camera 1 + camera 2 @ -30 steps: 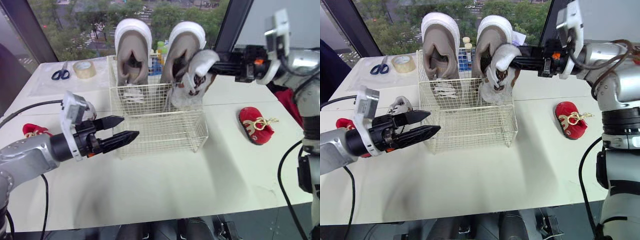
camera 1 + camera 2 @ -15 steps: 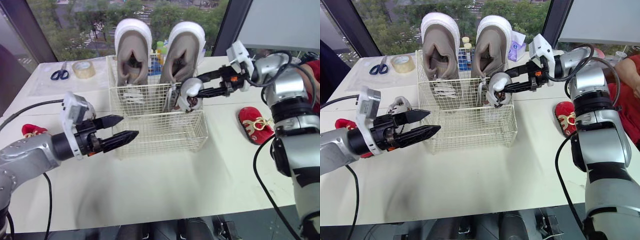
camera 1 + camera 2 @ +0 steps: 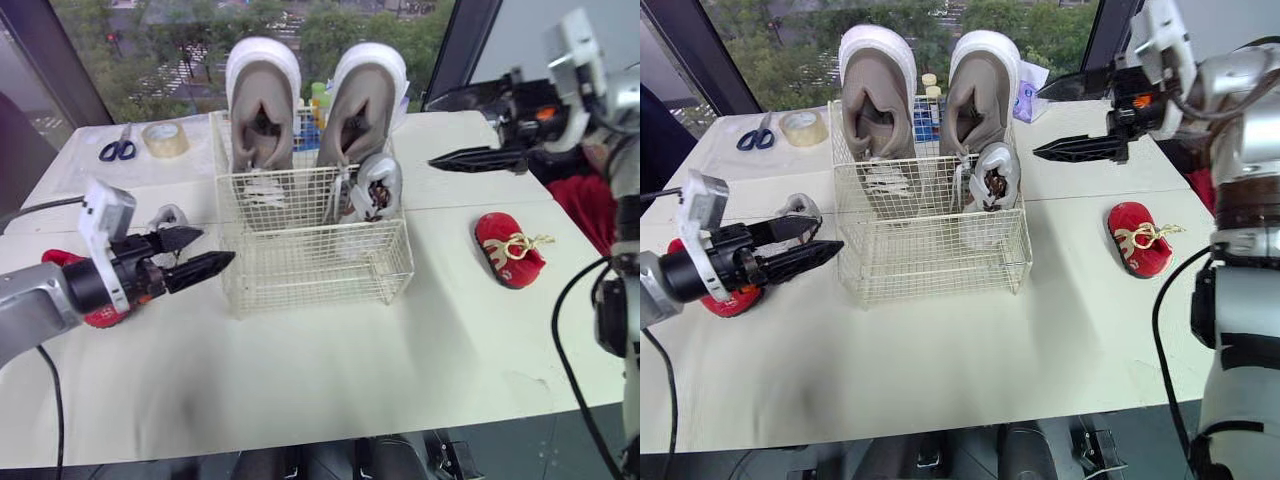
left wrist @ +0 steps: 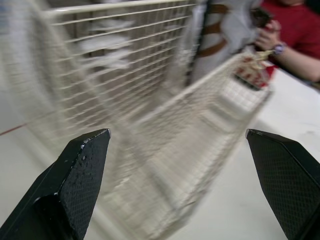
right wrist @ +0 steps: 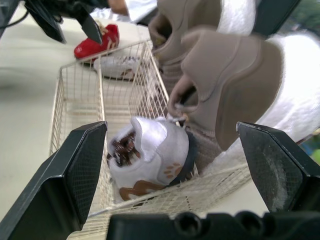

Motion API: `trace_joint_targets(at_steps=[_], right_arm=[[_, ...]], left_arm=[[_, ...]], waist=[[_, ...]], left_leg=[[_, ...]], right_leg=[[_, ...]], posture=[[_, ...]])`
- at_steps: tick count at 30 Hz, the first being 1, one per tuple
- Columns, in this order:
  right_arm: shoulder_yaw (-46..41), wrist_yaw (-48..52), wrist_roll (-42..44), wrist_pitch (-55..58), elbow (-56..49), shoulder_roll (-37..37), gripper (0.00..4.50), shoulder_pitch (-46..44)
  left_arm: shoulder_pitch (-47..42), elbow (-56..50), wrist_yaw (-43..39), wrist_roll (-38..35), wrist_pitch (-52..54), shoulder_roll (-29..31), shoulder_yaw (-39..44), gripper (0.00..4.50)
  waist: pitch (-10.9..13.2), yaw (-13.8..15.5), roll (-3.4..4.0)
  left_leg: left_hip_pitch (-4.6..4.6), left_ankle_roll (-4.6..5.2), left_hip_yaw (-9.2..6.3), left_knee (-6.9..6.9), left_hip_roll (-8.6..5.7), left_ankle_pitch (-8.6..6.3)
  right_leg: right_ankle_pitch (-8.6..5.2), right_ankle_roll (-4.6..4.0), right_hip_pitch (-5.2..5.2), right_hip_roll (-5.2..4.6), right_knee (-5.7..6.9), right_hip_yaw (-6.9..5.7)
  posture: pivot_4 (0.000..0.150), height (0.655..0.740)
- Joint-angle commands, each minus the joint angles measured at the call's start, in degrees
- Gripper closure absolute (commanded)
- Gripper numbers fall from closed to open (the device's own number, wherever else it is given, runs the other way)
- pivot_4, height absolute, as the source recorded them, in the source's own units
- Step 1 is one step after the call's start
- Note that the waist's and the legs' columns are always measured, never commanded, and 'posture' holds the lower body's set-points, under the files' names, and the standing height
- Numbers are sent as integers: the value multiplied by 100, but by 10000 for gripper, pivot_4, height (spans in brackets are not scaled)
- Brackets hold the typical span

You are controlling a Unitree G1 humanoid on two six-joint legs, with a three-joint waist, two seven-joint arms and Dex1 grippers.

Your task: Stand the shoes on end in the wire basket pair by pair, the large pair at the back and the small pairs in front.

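— The right claw (image 3: 428,128) hangs over the far right part of the surface (image 3: 330,370), to the right of the wire basket (image 3: 318,288) and apart from it. Its two fingers are spread wide with nothing between them.
— And the left claw (image 3: 216,246)?
— It is well above the left side of the surface, fingers parted and empty. The tips point at the basket's left wall, just short of it.
— Where do the shoes stand?
— The two large beige shoes (image 3: 262,110) stand on end at the back of the basket, side by side, with white soles showing at the top and openings facing the near edge. One small silver shoe (image 3: 376,188) stands on end at the basket's right side, just in front of the right-hand large shoe.
— The rest?
— A second small silver shoe (image 3: 167,214) lies on the surface just behind the left claw. One red shoe (image 3: 510,250) lies near the right edge, well apart from the basket. Another red shoe (image 3: 728,300) lies near the left edge, partly hidden by the left arm. Scissors (image 3: 118,150) and a roll of tape (image 3: 165,138) sit at the far left corner.
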Motion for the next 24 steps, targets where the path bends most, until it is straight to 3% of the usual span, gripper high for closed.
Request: trace_joint_targets(at_steps=[1, 5, 13, 17, 24], right_arm=[[-385, -327, 199, 599, -831, -375, 181, 235], [-441, -246, 772, 1878, -1944, -805, 181, 558], [-471, -478, 1688, 3167, -3534, -1073, 181, 1173], [-568, -624, 1961, 3434, -3843, -1217, 181, 1262], [-781, -959, 2259, 3579, -4140, -1357, 181, 1508]], left_arm=[[-208, 451, -73, 665, -82, 363, 218, 0], [-1318, 1429, 114, 1862, 104, 694, -1116, 0], [-4565, 3647, -12, 3820, 1130, -306, -3608, 0], [-5648, 4833, -539, 4579, 1263, -739, -4309, 0], [-6552, 7260, -1502, 5817, 710, -1615, -5024, 0]], waist=[[0, 5, 0], [0, 55, 4], [-4, 157, -13], [-3, 138, -17], [-4, 136, -18]], left_leg=[[-3, 0, 0, -1, 0, 0], [-9, 1, 9, -7, -4, -1], [-18, 4, 17, -12, -4, 0], [-58, 12, 25, 9, -6, -2], [-59, 32, 30, 16, -1, 7]], right_leg=[[0, 0, -4, -1, 0, 0], [3, -3, -18, -8, 1, 2], [19, 14, -23, -7, 5, -2], [20, 16, -29, -2, 13, -5], [19, 18, -32, 8, 20, -9]], posture=[[1500, 7400], [1500, 7400], [1500, 7400], [1500, 7400], [1500, 7400]])
